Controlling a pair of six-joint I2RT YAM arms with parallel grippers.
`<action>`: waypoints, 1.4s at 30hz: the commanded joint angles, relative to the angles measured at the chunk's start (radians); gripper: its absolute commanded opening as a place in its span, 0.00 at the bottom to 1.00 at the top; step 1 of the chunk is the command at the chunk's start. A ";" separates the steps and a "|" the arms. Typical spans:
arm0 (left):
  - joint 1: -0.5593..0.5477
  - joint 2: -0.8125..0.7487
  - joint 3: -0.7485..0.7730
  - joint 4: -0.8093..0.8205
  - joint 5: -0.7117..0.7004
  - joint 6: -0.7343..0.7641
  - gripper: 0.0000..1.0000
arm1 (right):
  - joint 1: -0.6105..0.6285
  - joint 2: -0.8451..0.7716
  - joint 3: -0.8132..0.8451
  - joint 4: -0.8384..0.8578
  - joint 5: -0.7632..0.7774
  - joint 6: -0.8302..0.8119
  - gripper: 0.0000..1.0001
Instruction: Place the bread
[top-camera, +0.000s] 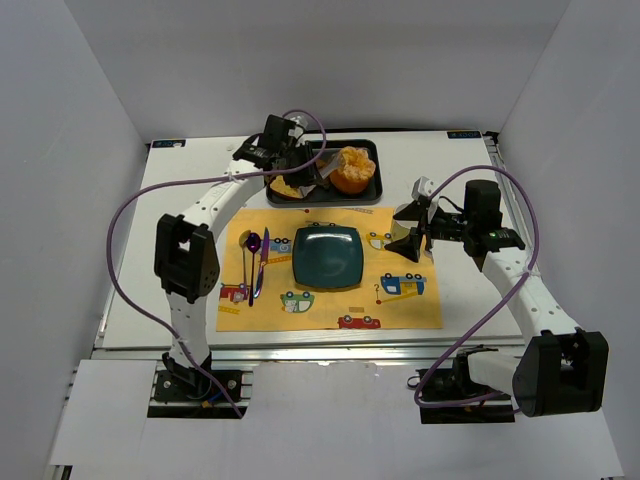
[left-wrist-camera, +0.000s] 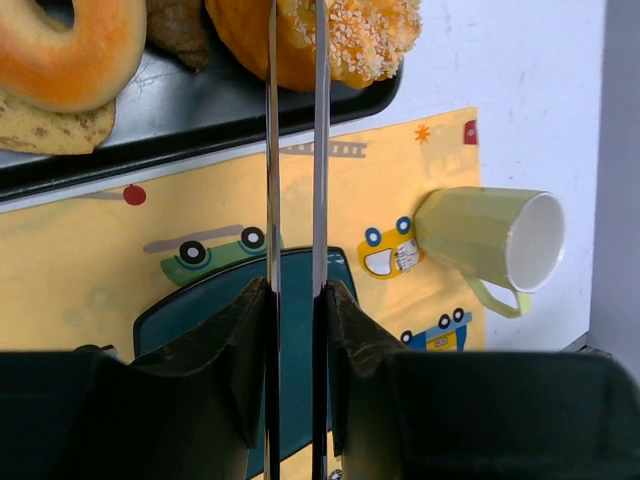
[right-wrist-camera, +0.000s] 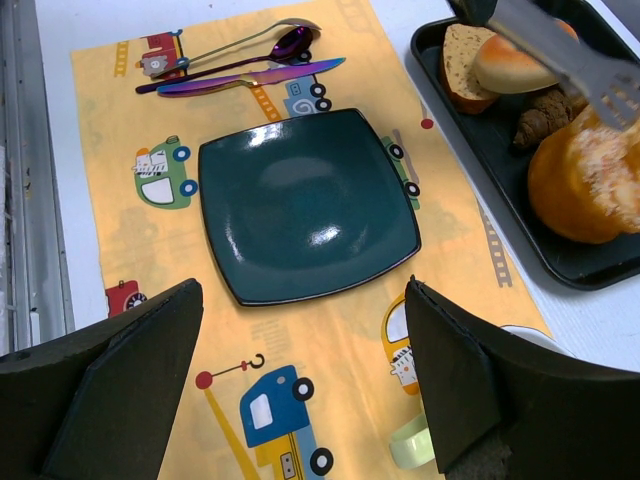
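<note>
Left fingers (left-wrist-camera: 235, 380) are clamped on thin metal tongs (left-wrist-camera: 320, 150). The two blades run close together up onto the bun (left-wrist-camera: 350, 40), but I cannot tell whether they pinch it. Right fingers (right-wrist-camera: 130, 370) stand wide apart and hold nothing.

On my overhead view the bun sits at the right end of a black tray (top-camera: 330, 201), at the far side of the desk (top-camera: 150, 280). The doughnut (left-wrist-camera: 70, 50) lies at the tray's left end, partly on a toast slice (left-wrist-camera: 50, 125). A dark croissant (left-wrist-camera: 178, 25) lies between the doughnut and the bun.

Just nearer than the tray lies a yellow mat (top-camera: 400, 310) printed with cars, with a dark teal plate (top-camera: 327, 256) at its middle. Cutlery (right-wrist-camera: 270, 75) lies on the mat left of the plate. A pale green cup (left-wrist-camera: 490, 235) stands upright at the mat's right edge, close to the right fingers, which hang over that part of the mat.
</note>
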 joint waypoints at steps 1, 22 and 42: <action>-0.002 -0.175 -0.010 0.122 0.030 -0.020 0.00 | -0.011 -0.018 0.028 0.006 -0.030 0.000 0.86; -0.002 -0.790 -0.679 0.004 0.200 0.006 0.00 | -0.018 -0.017 0.033 -0.005 -0.030 -0.021 0.85; -0.002 -0.836 -0.828 -0.037 0.191 0.046 0.34 | -0.018 -0.018 0.040 -0.037 -0.024 -0.035 0.85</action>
